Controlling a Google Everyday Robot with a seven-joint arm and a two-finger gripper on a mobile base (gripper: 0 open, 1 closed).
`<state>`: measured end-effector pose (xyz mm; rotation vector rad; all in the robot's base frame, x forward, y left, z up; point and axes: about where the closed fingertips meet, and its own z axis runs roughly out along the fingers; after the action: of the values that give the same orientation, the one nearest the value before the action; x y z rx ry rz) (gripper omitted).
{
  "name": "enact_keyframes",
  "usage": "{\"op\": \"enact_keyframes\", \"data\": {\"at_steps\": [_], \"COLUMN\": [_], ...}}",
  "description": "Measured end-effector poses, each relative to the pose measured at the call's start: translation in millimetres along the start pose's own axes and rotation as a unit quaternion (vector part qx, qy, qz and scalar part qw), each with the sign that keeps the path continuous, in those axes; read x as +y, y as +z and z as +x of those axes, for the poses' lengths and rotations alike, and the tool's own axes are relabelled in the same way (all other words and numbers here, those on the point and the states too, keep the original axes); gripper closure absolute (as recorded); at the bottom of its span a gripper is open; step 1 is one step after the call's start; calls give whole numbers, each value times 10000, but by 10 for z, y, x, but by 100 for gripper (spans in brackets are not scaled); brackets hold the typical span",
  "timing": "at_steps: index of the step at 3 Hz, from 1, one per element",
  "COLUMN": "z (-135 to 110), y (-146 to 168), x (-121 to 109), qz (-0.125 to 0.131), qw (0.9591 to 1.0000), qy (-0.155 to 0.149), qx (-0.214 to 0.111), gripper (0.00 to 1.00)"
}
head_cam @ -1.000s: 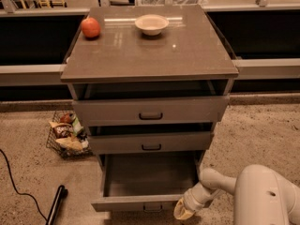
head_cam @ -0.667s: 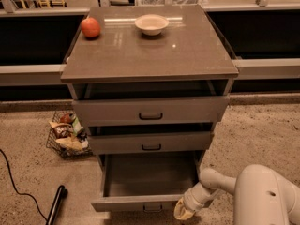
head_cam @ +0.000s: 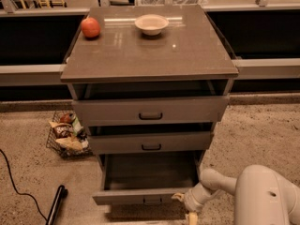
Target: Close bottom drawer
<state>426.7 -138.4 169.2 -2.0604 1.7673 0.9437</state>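
The bottom drawer [head_cam: 140, 197] is the narrowest grey drawer, lowest in the cabinet. It is pulled far out and its inside is empty. A small dark handle [head_cam: 151, 201] sits at the centre of its front panel. My gripper [head_cam: 184, 207] is low at the right end of that front panel, on the cream arm [head_cam: 211, 184] that comes in from the lower right. Its jaws stand apart, one fingertip [head_cam: 178, 197] right by the panel's right end. It holds nothing.
The middle drawer [head_cam: 151, 142] and the top drawer [head_cam: 150, 110] stand slightly out. A red apple [head_cam: 90, 27] and a white bowl [head_cam: 151, 24] sit on the cabinet top. A wire basket of snacks [head_cam: 65, 136] and a black cable and wand [head_cam: 55, 204] lie on the floor at the left.
The gripper stays at the right end of the bottom drawer's front panel. The drawer still stands far out. The cabinet stays in the same place in the view.
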Motion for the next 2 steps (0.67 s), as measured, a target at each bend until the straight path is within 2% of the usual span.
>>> {"op": "enact_keyframes", "data": {"at_steps": [1,2], "z": [0,-12], "y": [0,-45], "x": [-1,-101], "qz": [1,163], "qw": [10000,9997], "qy": [-1,-105], "qx": [1,129], "gripper": [0,0]}}
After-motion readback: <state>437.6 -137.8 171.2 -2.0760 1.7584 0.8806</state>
